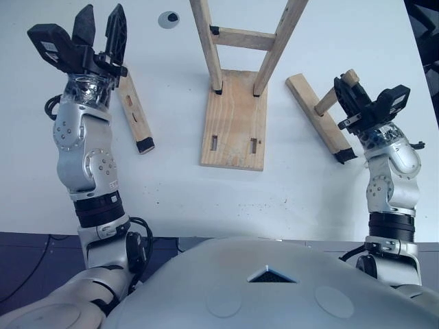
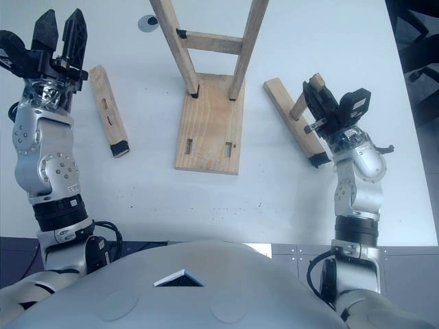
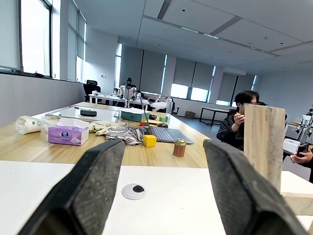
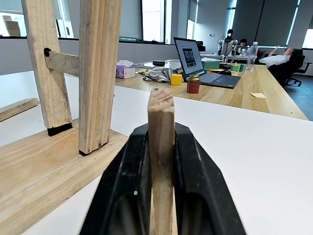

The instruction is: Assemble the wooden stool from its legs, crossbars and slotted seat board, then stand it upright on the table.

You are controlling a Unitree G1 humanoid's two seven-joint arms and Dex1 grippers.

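Note:
The slotted seat board (image 1: 233, 123) lies flat mid-table with two legs (image 1: 206, 42) standing in its far slots, joined by a crossbar (image 1: 241, 38). Two near slots are bare. A loose leg (image 1: 134, 113) lies left of the board, below my left gripper (image 1: 100, 26), which is raised and open with nothing between its fingers (image 3: 93, 191). Right of the board lies another leg (image 1: 317, 116) with a crossbar (image 1: 335, 92) stuck in it. My right gripper (image 1: 351, 96) is shut on that crossbar (image 4: 161, 147).
A round grey cable port (image 1: 168, 18) sits in the white table (image 1: 171, 185) at the far left of the board. The table's right edge runs close to my right arm. Beyond the table stands a wooden desk (image 3: 98, 152) with clutter.

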